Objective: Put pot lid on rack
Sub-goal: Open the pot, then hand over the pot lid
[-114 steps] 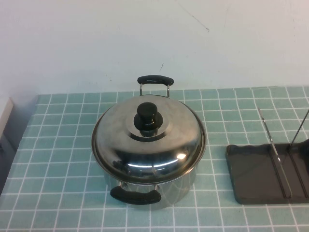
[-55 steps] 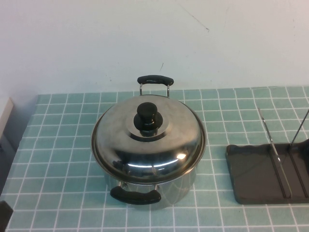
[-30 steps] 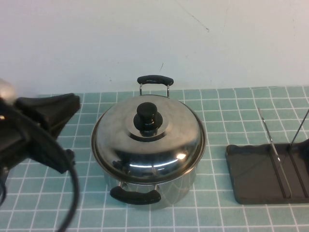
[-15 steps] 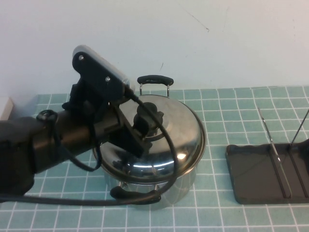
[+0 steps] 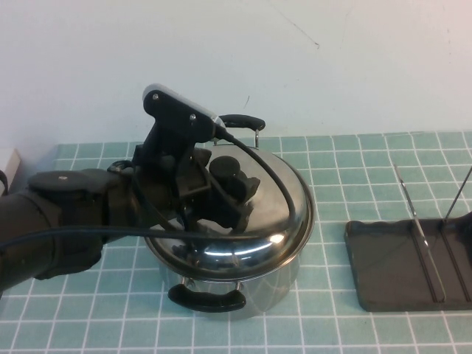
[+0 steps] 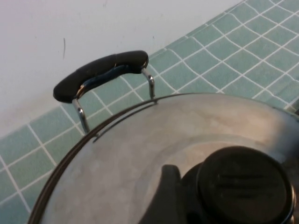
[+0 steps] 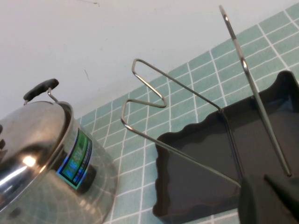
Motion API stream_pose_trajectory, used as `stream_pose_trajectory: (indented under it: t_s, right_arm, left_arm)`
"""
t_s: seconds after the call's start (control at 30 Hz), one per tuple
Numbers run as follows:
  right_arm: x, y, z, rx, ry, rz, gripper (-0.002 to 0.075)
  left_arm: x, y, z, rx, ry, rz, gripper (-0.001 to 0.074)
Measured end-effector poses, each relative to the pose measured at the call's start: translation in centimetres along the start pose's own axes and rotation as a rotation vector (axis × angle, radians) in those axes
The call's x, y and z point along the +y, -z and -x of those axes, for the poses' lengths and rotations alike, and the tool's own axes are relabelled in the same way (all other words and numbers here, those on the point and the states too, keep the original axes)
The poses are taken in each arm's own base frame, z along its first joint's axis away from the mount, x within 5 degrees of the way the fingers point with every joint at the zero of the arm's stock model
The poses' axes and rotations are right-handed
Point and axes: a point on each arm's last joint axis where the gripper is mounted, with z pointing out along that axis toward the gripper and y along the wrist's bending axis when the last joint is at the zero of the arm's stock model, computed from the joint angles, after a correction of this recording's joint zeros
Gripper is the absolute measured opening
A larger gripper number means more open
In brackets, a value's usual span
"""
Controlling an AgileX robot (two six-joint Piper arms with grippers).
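We see the lid [image 5: 251, 221] seated on the pot [image 5: 254, 284] in the middle of the counter [image 5: 332, 158], its knob [image 5: 234, 177] at the centre, and our left gripper [image 5: 221, 193] has reached in from the left edge to sit at that knob, fingers [image 6: 169, 196] spread on either side of it but not clenched. The rack [image 5: 383, 265] lies apart at the right edge, wire dividers [image 5: 420, 228] upright. Our right gripper [image 7: 268, 200] hangs close beside the rack; we cannot tell how its fingers stand.
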Motion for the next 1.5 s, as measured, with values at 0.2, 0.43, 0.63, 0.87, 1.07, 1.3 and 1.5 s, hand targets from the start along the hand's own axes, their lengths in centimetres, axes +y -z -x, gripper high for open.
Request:
stream_pose_trajectory:
  t_s: [0.2, 0.43, 0.63, 0.87, 1.07, 1.3, 1.5]
  right_arm:
    - [0.0, 0.0, 0.0, 0.0, -0.002, 0.001, -0.0003]
    - [0.1, 0.0, 0.0, -0.001, -0.016, 0.007, -0.0003]
    - [1.1, 0.6, 1.1, -0.018, 0.094, 0.038, -0.0003]
    - [3.0, 1.6, 2.8, -0.046, 0.098, 0.117, -0.0003]
    - [4.7, 1.3, 4.4, -0.014, 0.008, 0.22, 0.0041]
    - [7.5, -0.8, 8.3, 0.009, -0.03, 0.352, 0.0245]
    - [8.3, -4.8, 9.8, 0.173, -0.195, 0.426, 0.0414]
  left_arm:
    - [0.1, -0.3, -0.2, 0.01, 0.04, 0.011, 0.0338]
    - [0.1, -0.2, -0.1, 0.008, 0.041, 0.013, 0.0337]
    - [-1.1, 3.1, 3.1, -0.138, 0.015, -0.086, 0.0336]
    - [-3.1, 8.5, 7.2, -0.342, 0.011, -0.266, 0.0336]
    - [-3.3, 8.4, 7.1, -0.315, 0.148, -0.312, 0.0336]
    - [-3.2, 7.4, 6.6, -0.28, 0.175, -0.314, 0.0336]
    - [-3.1, 6.8, 6.4, -0.257, 0.211, -0.317, 0.0336]
